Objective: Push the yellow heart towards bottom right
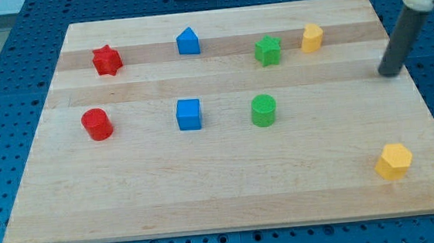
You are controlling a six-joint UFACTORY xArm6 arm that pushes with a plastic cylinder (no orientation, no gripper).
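The yellow heart sits near the view's top right of the wooden board, just right of a green star. My tip rests on the board near its right edge, to the right of the heart and a little below it, about a hundred pixels away. It touches no block.
A yellow hexagon lies at the bottom right. A green cylinder, a blue cube and a red cylinder form a middle row. A blue triangle block and a red star lie along the top.
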